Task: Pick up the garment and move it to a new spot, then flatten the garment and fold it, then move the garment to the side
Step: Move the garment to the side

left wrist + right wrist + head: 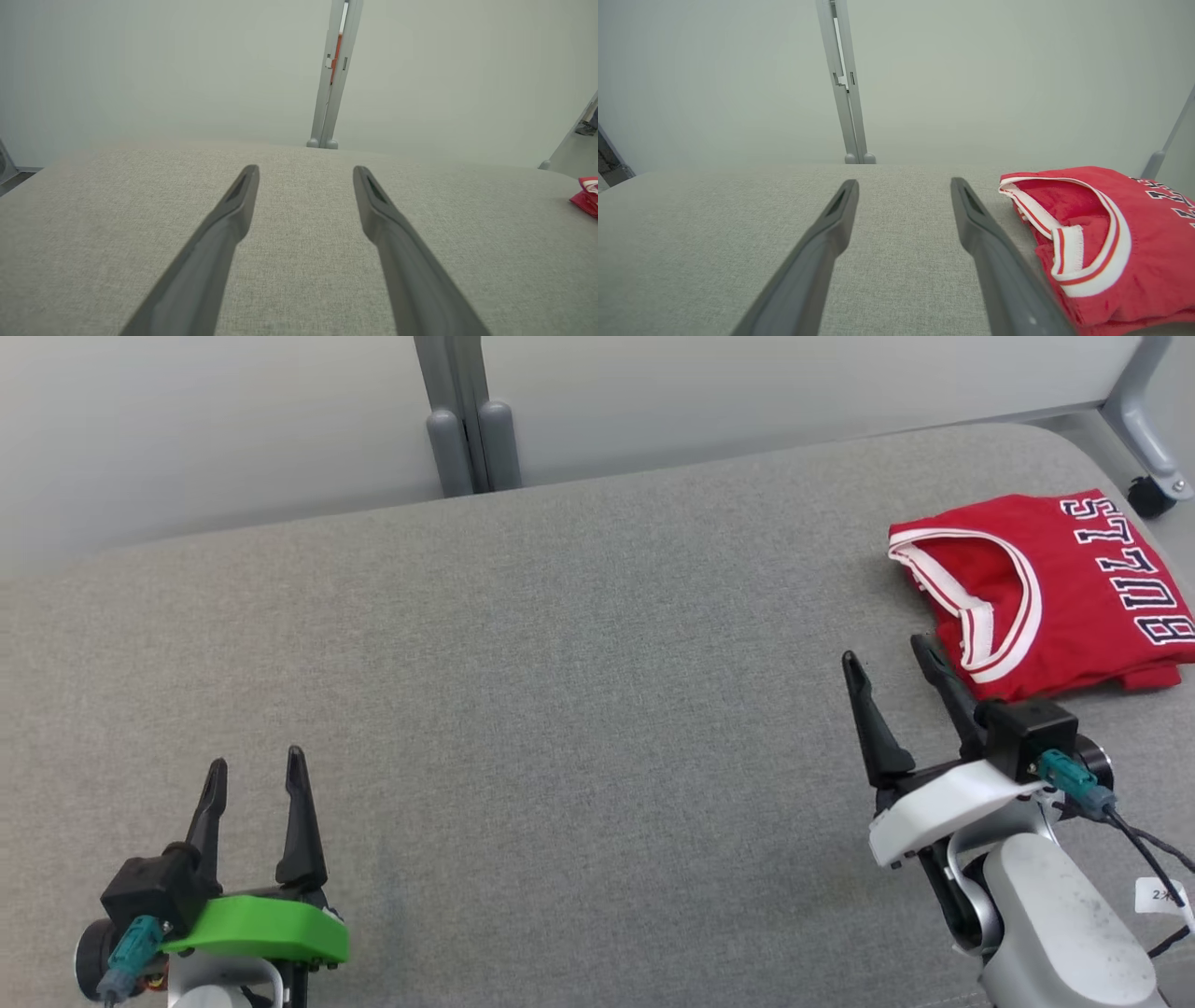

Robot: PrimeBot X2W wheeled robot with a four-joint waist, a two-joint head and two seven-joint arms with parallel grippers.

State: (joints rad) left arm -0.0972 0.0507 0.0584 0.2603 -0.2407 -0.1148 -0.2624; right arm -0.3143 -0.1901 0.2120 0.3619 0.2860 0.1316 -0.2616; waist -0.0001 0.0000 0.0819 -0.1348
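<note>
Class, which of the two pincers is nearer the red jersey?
The right pincer, on the white mount: it sits right beside the jersey. The left pincer, on the green mount, is far off.

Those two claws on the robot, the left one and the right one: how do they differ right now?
The left gripper wears a green cover; the right gripper wears a white one. The left gripper is over bare grey fabric surface, far from the red jersey; the right gripper sits close beside the jersey's edge. Both have two dark fingers, stand open and hold nothing.
</note>
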